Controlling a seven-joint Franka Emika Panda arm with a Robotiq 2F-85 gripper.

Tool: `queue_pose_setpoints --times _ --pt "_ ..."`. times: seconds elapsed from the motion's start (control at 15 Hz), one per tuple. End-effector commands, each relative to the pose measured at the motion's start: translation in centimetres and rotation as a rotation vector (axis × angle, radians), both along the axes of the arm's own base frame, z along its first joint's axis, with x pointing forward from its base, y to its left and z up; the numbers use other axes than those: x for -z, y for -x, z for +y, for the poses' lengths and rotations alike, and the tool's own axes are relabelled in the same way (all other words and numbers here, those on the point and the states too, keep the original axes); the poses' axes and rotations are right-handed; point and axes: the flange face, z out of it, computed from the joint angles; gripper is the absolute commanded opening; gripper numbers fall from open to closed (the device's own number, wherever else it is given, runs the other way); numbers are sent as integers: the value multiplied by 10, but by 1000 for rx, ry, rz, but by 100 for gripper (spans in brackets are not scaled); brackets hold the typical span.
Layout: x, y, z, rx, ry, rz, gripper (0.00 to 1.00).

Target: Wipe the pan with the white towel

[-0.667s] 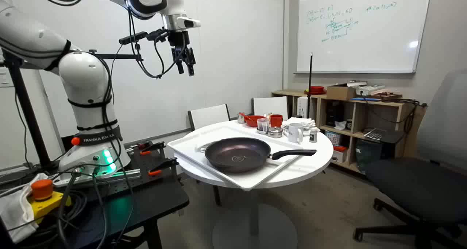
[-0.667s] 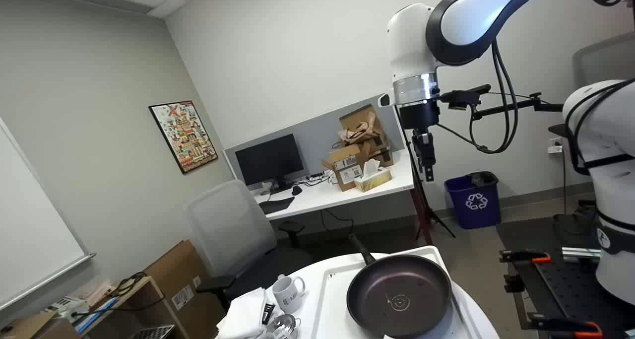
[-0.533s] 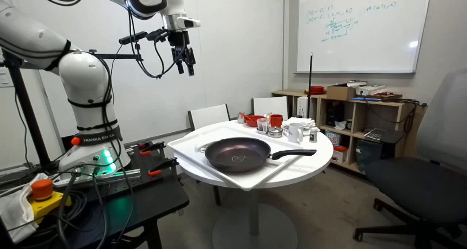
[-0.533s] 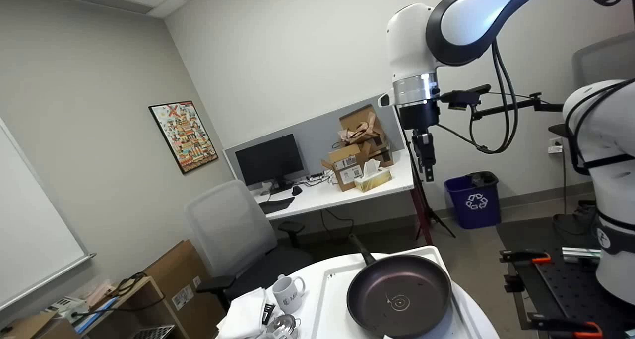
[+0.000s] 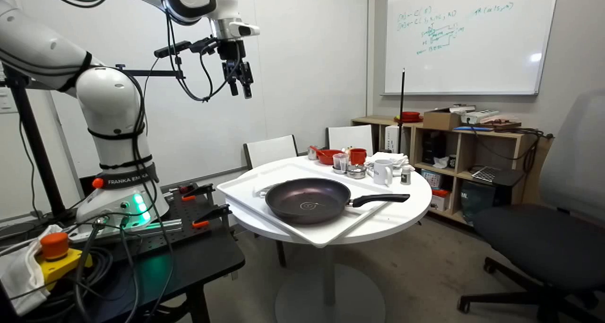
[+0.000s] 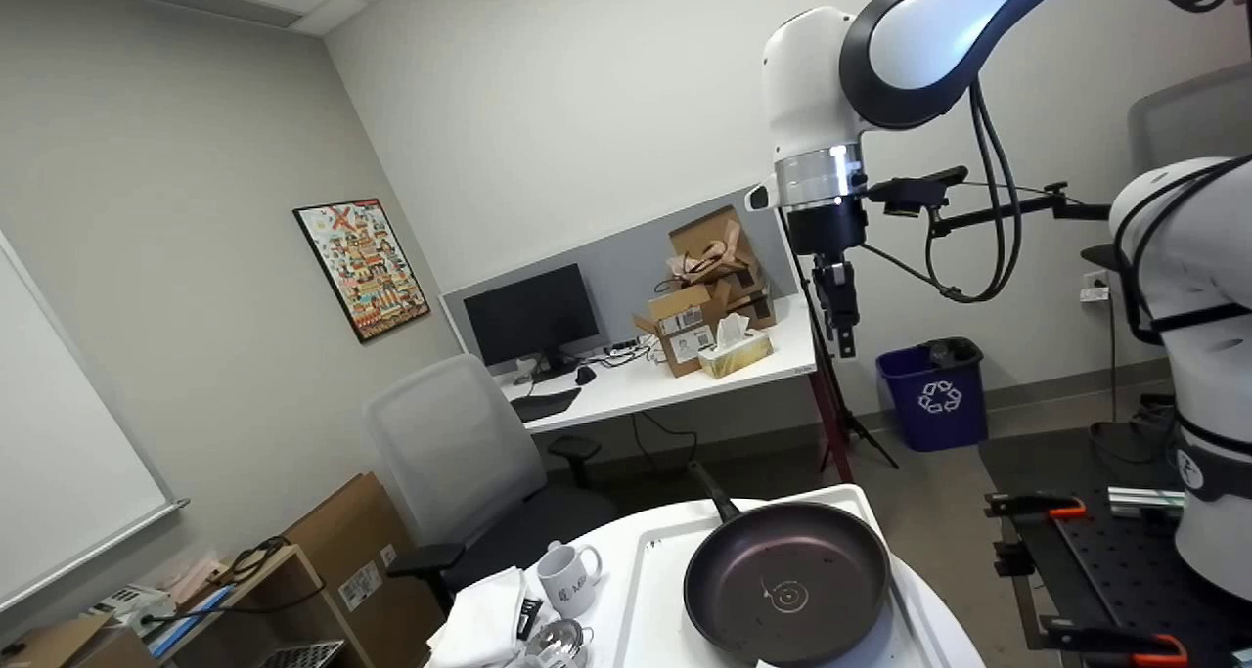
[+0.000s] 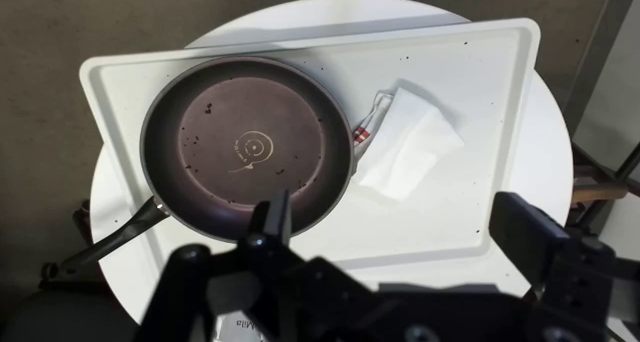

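The dark frying pan point(image 7: 250, 111) lies on the white tray point(image 7: 480, 106) in the wrist view. Small dark specks are scattered in the pan and on the tray. The white towel point(image 7: 410, 146), with a red stripe, lies crumpled on the tray just beside the pan, opposite its handle. In an exterior view the towel point(image 5: 264, 189) is mostly hidden behind the pan point(image 5: 307, 202). The pan point(image 6: 787, 580) also shows in an exterior view. My gripper point(image 7: 392, 212) is open and empty, high above the tray. In both exterior views the gripper point(image 5: 241, 95) point(image 6: 843, 345) points down.
The tray rests on a round white table point(image 5: 411, 209) and overhangs its edge. A grey-white mug point(image 5: 383, 172), a red bowl point(image 5: 329, 156), a red cup point(image 5: 358, 156), a metal tin point(image 5: 356, 171) and folded white cloths point(image 6: 481, 621) stand along the table's side.
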Motion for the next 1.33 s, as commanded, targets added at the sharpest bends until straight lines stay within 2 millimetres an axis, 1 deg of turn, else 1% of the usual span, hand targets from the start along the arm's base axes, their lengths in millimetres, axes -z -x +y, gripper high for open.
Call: queue_pose_setpoints --times 0.0,0.13,0.47,0.6,0.73,1.0,1.27 --pt "0 -12 6 -18 2 7 100" --pt "5 -30 17 -40 5 29 100" --pt "21 -83 62 -117 65 45 100" --pt "32 -106 81 -145 135 63 100" --pt "44 -125 94 -189 224 88 100" --pt "69 -149 114 -357 364 106 100" --pt "99 -166 127 -492 395 74 100"
